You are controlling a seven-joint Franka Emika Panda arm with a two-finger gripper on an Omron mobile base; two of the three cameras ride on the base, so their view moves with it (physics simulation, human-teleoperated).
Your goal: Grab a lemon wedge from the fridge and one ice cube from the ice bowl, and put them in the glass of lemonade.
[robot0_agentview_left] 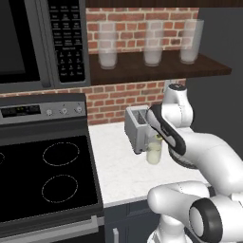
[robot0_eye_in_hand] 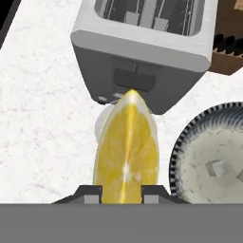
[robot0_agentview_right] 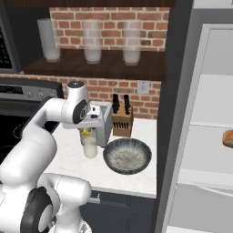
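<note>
Right, lemon wedge (robot0_eye_in_hand: 126, 148) is out of the fridge (robot0_agentview_right: 182, 91) and clamped between the fingers (robot0_eye_in_hand: 121, 194), which are nearly closed w/ the wedge filling the gap. In the hand view it hangs directly over the glass of lemonade (robot0_agentview_right: 90, 146), whose rim peeks out behind it; the glass stands on the white countertop (robot0_agentview_left: 118, 171) right in front of the toaster (robot0_agentview_left: 136, 128). So, by my read, step one is almost done: wedge fetched and carried over, not yet let go.

Left to do: drop the wedge, then get one ice cube (robot0_eye_in_hand: 217, 167) from the ice bowl (robot0_agentview_right: 127, 156) and add it too. The bowl sits just beside the glass, on its right in the right base view, w/ a knife block (robot0_agentview_right: 122, 120) behind.

Hard to tell: the wedge covers most of the glass in the hand view, so how well it is centred is unclear. In the left base view the arm hides the bowl. The bowl is cut off at the hand view's right edge; one pale cube is plain, others are faint. Fridge interior is partly in frame, w/ an orange-brown lump (robot0_agentview_right: 228, 138) at the edge.
</note>
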